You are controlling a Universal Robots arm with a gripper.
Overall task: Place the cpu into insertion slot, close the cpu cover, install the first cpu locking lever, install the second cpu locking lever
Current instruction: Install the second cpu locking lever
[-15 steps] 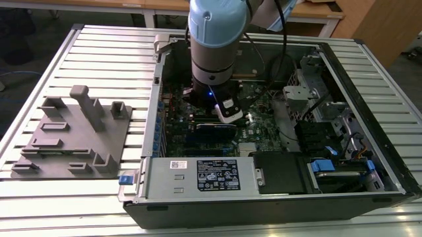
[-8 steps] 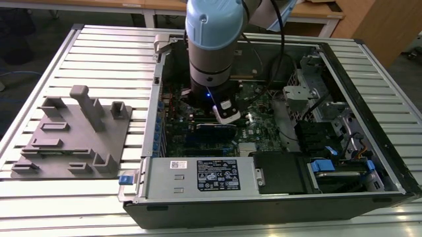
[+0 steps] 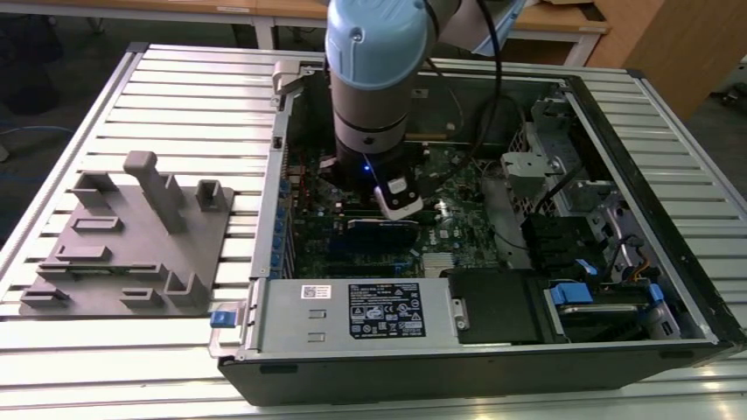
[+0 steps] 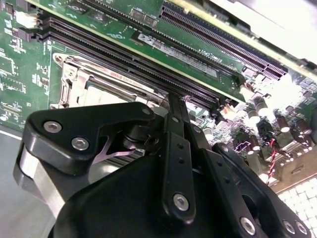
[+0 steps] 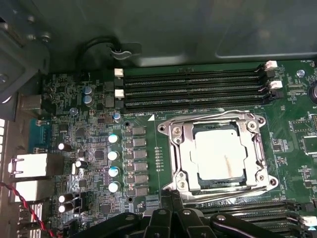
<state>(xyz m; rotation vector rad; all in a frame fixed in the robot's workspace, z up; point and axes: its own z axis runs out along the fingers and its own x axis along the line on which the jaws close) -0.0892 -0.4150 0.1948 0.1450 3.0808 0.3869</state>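
The cpu (image 5: 218, 153) lies with its silvery top up in the insertion slot (image 5: 174, 171) on the green board. The cpu cover (image 5: 182, 144), a metal frame, lies flat over its edges. One thin wire lever (image 5: 213, 115) runs along one side of the frame and another (image 5: 223, 199) along the opposite side. My gripper (image 5: 171, 196) is shut, its tips at the socket's edge by that second lever, with nothing seen between them. In the second wrist view the fingers (image 4: 173, 119) stand together just beside the cover (image 4: 74, 82) and the cpu (image 4: 101, 93).
Long black memory slots (image 5: 193, 87) flank the socket on both sides. Capacitors (image 5: 113, 156) and rear ports (image 5: 29, 166) stand nearby. The arm (image 3: 373, 87) reaches down into the open computer case (image 3: 467, 350). A grey fixture plate (image 3: 129, 245) lies on the exterior view's left.
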